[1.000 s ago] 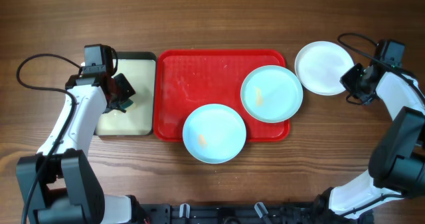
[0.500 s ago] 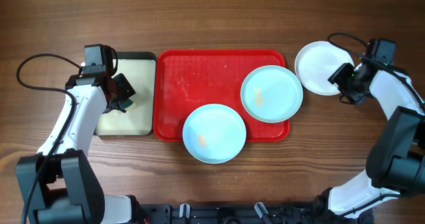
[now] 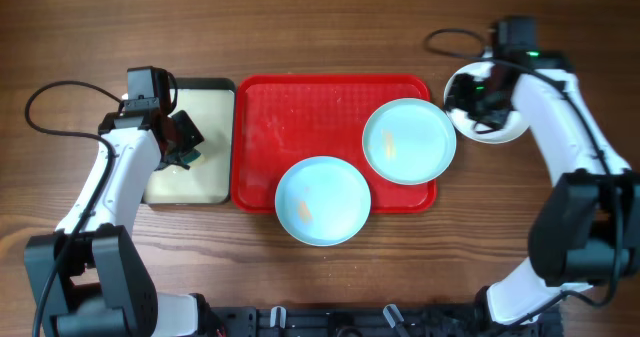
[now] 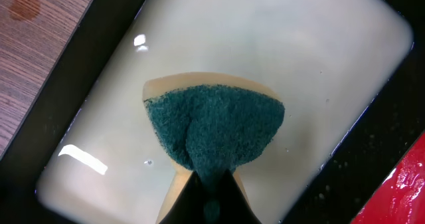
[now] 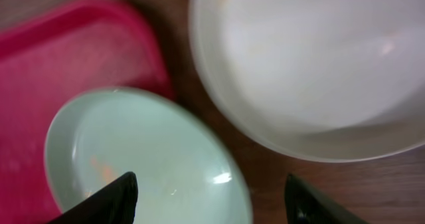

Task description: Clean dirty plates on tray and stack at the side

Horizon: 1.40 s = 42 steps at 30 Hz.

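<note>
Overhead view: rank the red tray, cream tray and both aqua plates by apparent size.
1. red tray
2. cream tray, partly under the left arm
3. right aqua plate and front aqua plate: they look alike, no ranking.

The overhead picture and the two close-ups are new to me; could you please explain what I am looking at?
This robot has two white arms at a wooden table. The wide picture looks down from above; each close-up comes from a camera on a wrist. On the table lie a red tray bearing two aqua plates, a white plate beside it, and a black-rimmed tray. The left arm's fingers pinch a green sponge over that tray; the right arm's fingers are spread open near the white plate.
</note>
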{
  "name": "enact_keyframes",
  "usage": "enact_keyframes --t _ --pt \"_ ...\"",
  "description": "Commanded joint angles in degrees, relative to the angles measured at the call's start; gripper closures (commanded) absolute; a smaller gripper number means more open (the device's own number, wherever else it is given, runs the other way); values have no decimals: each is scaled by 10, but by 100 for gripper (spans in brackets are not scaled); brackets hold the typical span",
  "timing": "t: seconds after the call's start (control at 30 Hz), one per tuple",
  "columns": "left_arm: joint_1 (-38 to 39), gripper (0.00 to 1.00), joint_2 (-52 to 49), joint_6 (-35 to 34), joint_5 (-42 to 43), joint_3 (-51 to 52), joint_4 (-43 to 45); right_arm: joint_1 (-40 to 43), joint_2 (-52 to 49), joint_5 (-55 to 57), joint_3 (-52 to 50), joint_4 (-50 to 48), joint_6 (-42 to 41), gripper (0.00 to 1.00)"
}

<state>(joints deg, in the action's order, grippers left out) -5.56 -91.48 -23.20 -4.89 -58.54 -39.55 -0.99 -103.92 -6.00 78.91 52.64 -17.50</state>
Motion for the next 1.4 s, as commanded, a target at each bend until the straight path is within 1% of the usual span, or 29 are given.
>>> enact_keyframes --t 0.0,0.13,0.2,0.3,0.37,0.4,0.47,0.53,0.6,0.63,0.87,1.03,1.23,1.37 --pt "2 96 2 5 -7 6 2 -76 2 -48 9 26 56 29" --pt "2 96 2 5 -5 6 1 -150 2 -42 7 63 55 30" --pt "2 96 2 5 -5 6 1 -174 2 -42 -2 68 54 31" --pt "2 96 2 5 -5 6 2 -206 2 -44 -28 68 37 36" --pt "2 96 2 5 -5 6 2 -229 2 -53 -45 68 35 41" --pt "2 96 2 5 -5 6 2 -236 2 -59 -50 67 35 42" --pt "2 96 2 5 -5 6 2 -260 2 -65 -63 67 35 50" --pt "2 96 2 5 -5 6 2 -273 2 -65 -70 65 36 55" --pt "2 96 2 5 -5 6 2 -284 2 -65 -72 65 34 64" --pt "2 96 2 5 -5 6 2 -289 2 -65 -72 65 34 66" --pt "2 96 2 5 -5 6 1 -294 2 -63 -73 52 34 66" --pt "2 96 2 5 -5 6 1 -294 2 -63 -75 40 36 71" --pt "2 96 2 5 -5 6 -1 -294 2 -63 -111 -2 36 71" --pt "2 96 2 5 -5 6 -1 -294 2 -63 -119 -10 36 74"
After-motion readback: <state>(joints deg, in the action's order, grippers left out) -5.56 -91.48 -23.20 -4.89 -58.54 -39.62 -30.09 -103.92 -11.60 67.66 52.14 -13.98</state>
